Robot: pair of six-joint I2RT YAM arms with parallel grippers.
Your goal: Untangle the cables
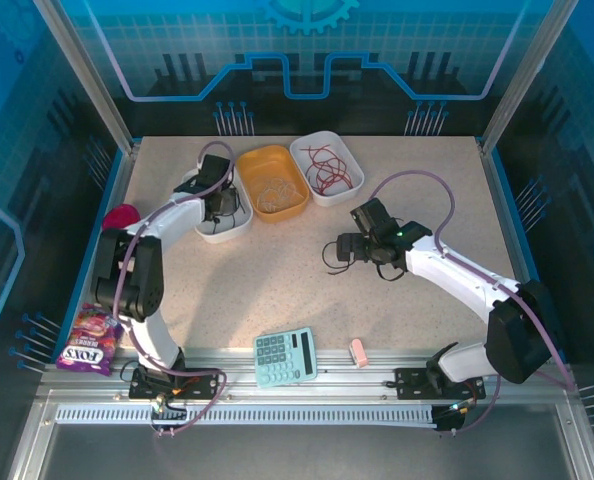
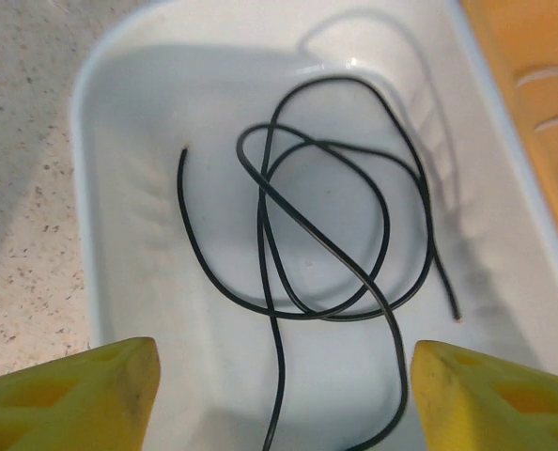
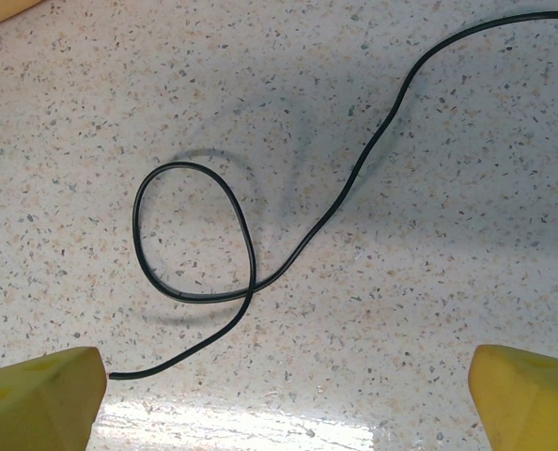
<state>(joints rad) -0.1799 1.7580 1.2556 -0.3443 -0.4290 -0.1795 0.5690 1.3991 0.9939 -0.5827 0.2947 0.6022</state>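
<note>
The left tool (image 2: 279,404) is open, its two yellow fingers (image 2: 72,395) wide apart and gripping nothing. It hangs directly over the white tray (image 2: 138,94). A black cable (image 2: 302,225) lies loose on the tray floor in a few overlapping loops. One run passes beneath the gap between the fingers and, as far as can be seen, touches neither. The right tool (image 3: 288,399) is likewise open and empty, poised over the bare table (image 3: 429,282). Below it lies the last cable (image 3: 251,282), also black and apart from all others. It has one loop crossing itself, and its free end lies just beside one finger. In the top view, whitish cables (image 1: 270,192) lie in the orange tray (image 1: 285,165) and red cables (image 1: 327,172) in the far tray (image 1: 349,156). Judged from this layout, the task is nearly complete: the cables in the trays are separated by colour. Outstanding: grip the last cable, clear its loop and place it, probably with the black cable.
</note>
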